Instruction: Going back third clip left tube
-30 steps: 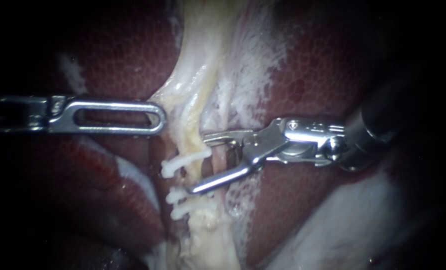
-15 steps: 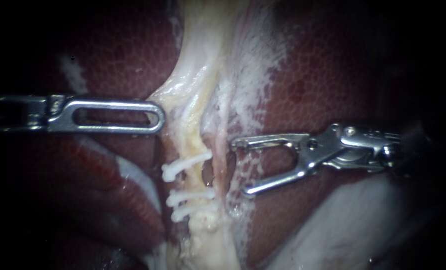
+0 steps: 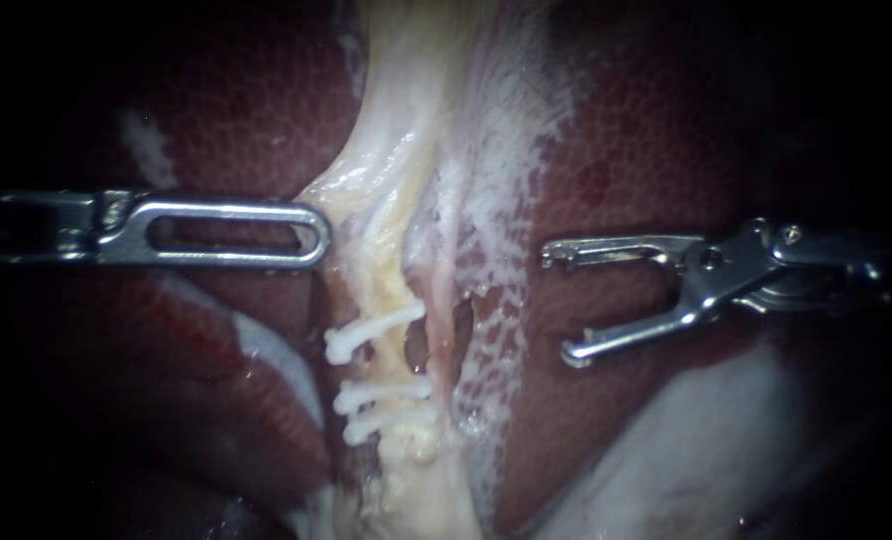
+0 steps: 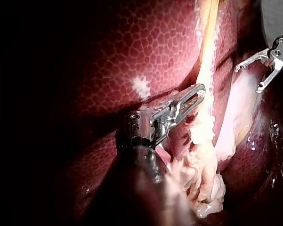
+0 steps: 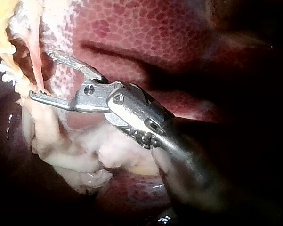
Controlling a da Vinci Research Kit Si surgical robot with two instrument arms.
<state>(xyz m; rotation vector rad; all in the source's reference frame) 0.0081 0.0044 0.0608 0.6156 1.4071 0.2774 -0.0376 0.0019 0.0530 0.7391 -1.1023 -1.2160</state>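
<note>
Three white clips cross the left tube point(image 3: 394, 290), a pale yellow strand running down the middle of the endoscope view between dark red lobes of liver point(image 3: 216, 120). The top clip point(image 3: 371, 332) sits tilted, its left end lower than its right and jutting past the tube's edge. A short stretch of bare tube separates it from the middle clip point(image 3: 381, 393) and the lowest clip point(image 3: 384, 423), which lie close together and nearly parallel. All three clips are shut across the tube, with their rounded left ends standing clear of it.

Just to the right of the clipped tube runs a second strand point(image 3: 441, 295), thinner and pinkish. A dark gap opens between the two beside the top clip.

Two instruments are in view. The left instrument point(image 3: 322, 232) lies level above the clips. Its slotted jaws are closed together on the edge of the pale tissue point(image 3: 366, 200) above the top clip, and the tissue draws to a point at the jaw tips. The left wrist view shows the same hold point(image 4: 198, 92).

The right instrument point(image 3: 561, 305) hangs over the liver, well to the right of both strands and touching neither. Its two slender jaws are spread wide and hold nothing — the right wrist view point(image 5: 40, 75) confirms the empty gap.
</note>
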